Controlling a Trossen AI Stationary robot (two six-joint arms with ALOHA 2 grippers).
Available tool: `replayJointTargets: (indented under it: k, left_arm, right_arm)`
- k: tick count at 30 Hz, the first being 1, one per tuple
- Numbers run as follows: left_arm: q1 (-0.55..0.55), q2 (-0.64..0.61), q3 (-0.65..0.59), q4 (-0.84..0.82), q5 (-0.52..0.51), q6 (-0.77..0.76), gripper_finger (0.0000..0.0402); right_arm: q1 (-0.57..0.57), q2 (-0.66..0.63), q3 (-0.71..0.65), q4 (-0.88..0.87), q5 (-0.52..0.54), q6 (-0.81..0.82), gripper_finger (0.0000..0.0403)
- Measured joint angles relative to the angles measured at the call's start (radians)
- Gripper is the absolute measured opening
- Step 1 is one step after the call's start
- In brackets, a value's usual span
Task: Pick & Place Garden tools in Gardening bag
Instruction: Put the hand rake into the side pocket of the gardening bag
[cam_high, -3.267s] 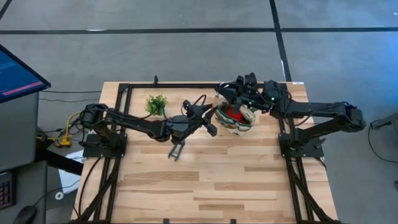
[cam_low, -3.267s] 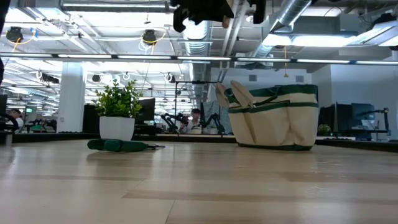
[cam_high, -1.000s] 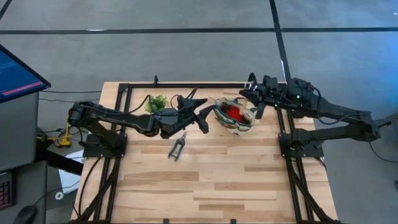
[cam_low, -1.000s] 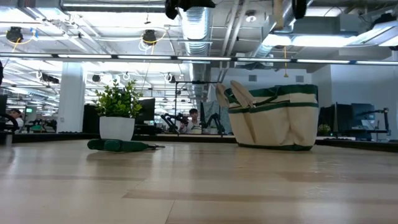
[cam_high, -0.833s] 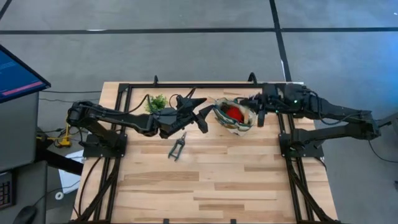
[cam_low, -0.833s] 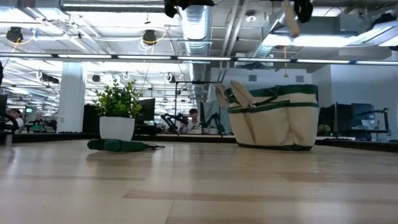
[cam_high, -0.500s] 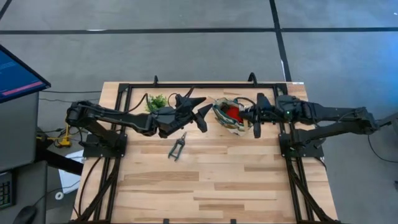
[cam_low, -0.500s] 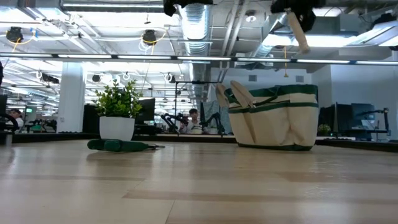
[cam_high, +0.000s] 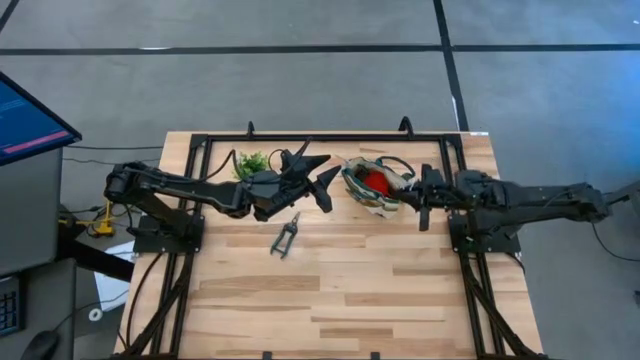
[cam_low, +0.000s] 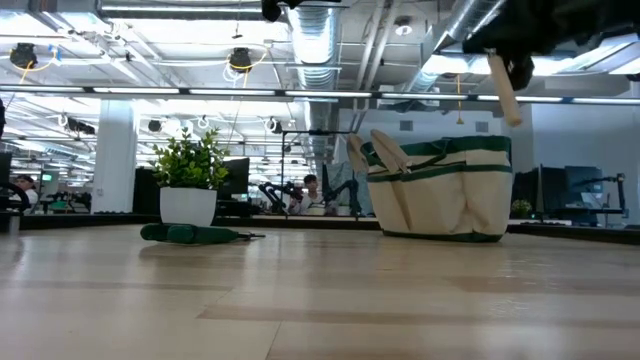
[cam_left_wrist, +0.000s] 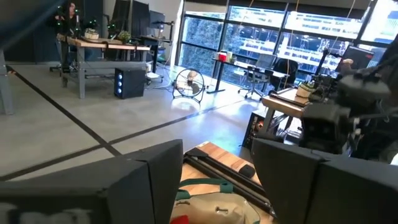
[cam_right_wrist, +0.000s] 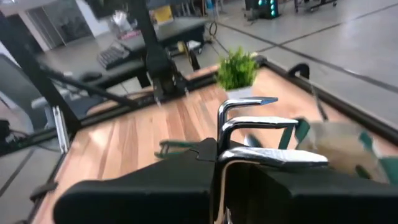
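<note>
Right gripper (cam_high: 422, 196), clamped on the rake (cam_right_wrist: 261, 134), hangs beside the gardening bag (cam_high: 372, 188); it should centre over the bag's mouth before releasing, while the left gripper (cam_high: 315, 180) waits spread.

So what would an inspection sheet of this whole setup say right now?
Surface: wooden table, black frame around it.
Job's things: gardening bag upright, red piece inside; pruning shears lying on the wood; rake in the right gripper.
Clutter: potted plant at the far side.
Grippers: left gripper open, raised beside the bag; right gripper shut on the rake, raised by the bag's other side.
Cables: yellow and black leads by the left arm's base.
Surroundings: monitor to the left, office beyond.
</note>
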Motion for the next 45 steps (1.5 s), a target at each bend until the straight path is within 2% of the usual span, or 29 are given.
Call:
replayJointTargets:
  k: [6, 12, 29, 37, 45]
  left_arm:
    - [0.000, 0.000, 0.000, 0.001, 0.000, 0.000, 0.0181]
    - [0.000, 0.000, 0.000, 0.001, 0.000, 0.000, 0.0181]
    - [0.000, 0.000, 0.000, 0.001, 0.000, 0.000, 0.0181]
    - [0.009, 0.000, 0.000, 0.001, 0.000, 0.000, 0.0181]
    - [0.018, 0.000, 0.000, 0.001, 0.000, 0.000, 0.0181]
  right_arm:
    - [-0.003, -0.008, -0.076, 0.034, 0.069, -0.005, 0.0000]
    - [-0.023, -0.016, -0.180, 0.239, 0.081, -0.031, 0.0000]
    - [-0.150, -0.026, -0.190, 0.209, 0.075, -0.132, 0.0000]
    - [-0.152, 0.000, -0.190, 0.176, 0.001, -0.146, 0.0000]
    - [-0.145, 0.082, -0.190, 0.180, -0.035, -0.196, 0.0000]
